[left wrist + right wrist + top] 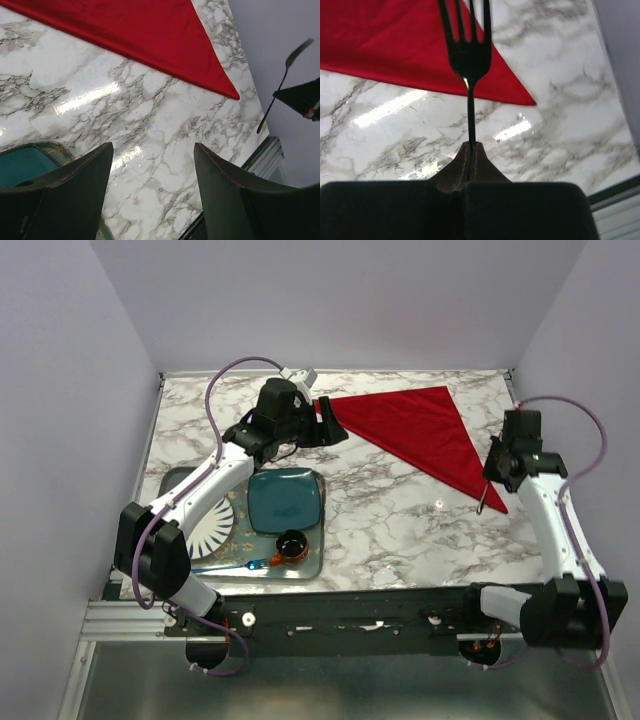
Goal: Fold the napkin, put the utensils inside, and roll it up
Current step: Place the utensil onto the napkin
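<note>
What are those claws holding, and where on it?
The right gripper pinches the fork by its thin handle; the left gripper holds nothing.

A marble table (400, 525) is carrying a clear tray (312, 562) at its near left; a teal square plate (285, 498), a patterned white plate (215, 527), a brown cup (291, 544) and a blue plastic utensil (225, 566) are sitting on it.

The left arm (200, 495) and the right arm (557, 530) are made of smooth white tubes with chunky black joints between them. A thin purple cable (240, 362) loops along each one. The left gripper (152, 147) has thick black fingers (65, 200) shaped like wedges, dull and a bit rough.
</note>
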`<action>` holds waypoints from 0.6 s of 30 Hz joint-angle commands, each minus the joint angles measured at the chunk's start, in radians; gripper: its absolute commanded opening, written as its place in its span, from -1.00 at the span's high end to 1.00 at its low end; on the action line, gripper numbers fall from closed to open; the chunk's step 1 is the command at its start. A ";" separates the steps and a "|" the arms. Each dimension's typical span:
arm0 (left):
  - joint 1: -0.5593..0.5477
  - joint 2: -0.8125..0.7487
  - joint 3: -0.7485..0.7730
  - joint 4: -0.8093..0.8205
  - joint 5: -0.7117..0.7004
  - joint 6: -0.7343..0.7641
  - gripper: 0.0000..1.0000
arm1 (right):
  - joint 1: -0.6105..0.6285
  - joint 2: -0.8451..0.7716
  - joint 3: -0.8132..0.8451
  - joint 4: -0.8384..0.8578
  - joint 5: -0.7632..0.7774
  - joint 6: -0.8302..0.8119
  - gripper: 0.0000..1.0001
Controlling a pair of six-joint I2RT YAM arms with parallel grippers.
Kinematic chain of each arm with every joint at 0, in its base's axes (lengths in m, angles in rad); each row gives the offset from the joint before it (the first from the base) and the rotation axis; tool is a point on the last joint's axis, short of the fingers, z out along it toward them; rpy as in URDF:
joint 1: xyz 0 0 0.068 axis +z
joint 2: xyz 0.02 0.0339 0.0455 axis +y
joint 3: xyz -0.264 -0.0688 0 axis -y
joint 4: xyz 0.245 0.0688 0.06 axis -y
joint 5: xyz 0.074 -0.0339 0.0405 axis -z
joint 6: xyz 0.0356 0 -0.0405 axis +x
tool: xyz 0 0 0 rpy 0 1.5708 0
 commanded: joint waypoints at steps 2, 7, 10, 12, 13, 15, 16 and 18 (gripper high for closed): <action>0.003 0.009 -0.032 0.024 -0.026 0.011 -0.48 | 0.117 0.274 0.258 -0.004 -0.095 -0.505 0.99; 0.009 0.012 -0.034 0.018 -0.055 0.021 -0.48 | 0.174 0.595 0.583 -0.206 -0.314 -0.808 0.99; 0.031 0.015 -0.043 0.024 -0.047 0.018 -0.48 | 0.195 0.716 0.743 -0.292 -0.372 -0.891 0.99; 0.040 0.020 -0.045 0.018 -0.052 0.021 -0.48 | 0.224 0.838 0.815 -0.371 -0.353 -0.948 0.99; 0.041 0.021 -0.046 0.018 -0.055 0.019 -0.48 | 0.230 0.878 0.879 -0.386 -0.354 -0.962 0.99; 0.051 0.029 -0.048 0.023 -0.041 0.013 -0.48 | 0.246 0.955 0.932 -0.419 -0.372 -0.972 0.99; 0.060 0.031 -0.045 0.026 -0.024 0.002 -0.48 | 0.253 0.972 0.946 -0.418 -0.385 -0.974 0.99; 0.074 0.035 -0.049 0.030 -0.006 -0.008 -0.47 | 0.282 1.027 0.999 -0.426 -0.395 -0.980 0.99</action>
